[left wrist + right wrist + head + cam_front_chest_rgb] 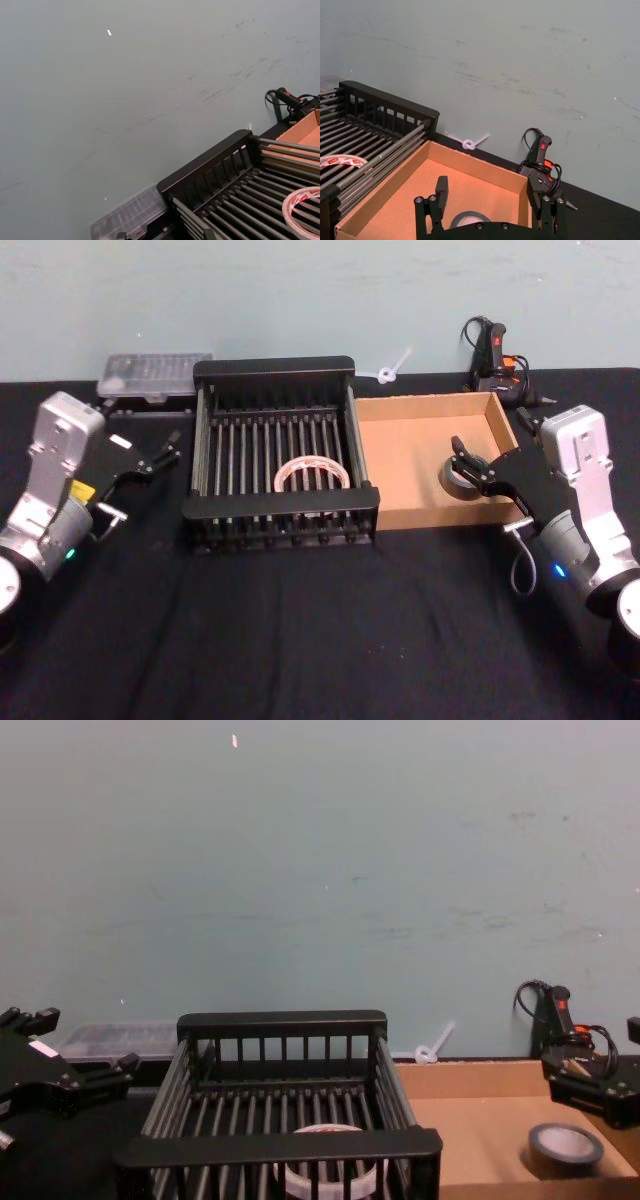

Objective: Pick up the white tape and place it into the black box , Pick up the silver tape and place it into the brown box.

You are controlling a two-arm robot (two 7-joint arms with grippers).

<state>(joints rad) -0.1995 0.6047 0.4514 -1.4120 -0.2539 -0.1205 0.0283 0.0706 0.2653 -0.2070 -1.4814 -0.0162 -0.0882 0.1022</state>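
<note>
R hand open wide, well above and to the right of small grey-silver tape roll lying flat in brown cardboard box, near its right wall; retreat goes straight up.

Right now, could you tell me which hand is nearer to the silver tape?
The right hand is nearer: it is open above and to the right of the silver tape in the brown box. The left hand sits far off, beyond the black box.

Pale blue-green wall behind, scuffed with faint dark streaks and a few small white flecks. Worktop covered in black cloth, meeting the wall along its far edge. Light even, no hard shadows.
</note>
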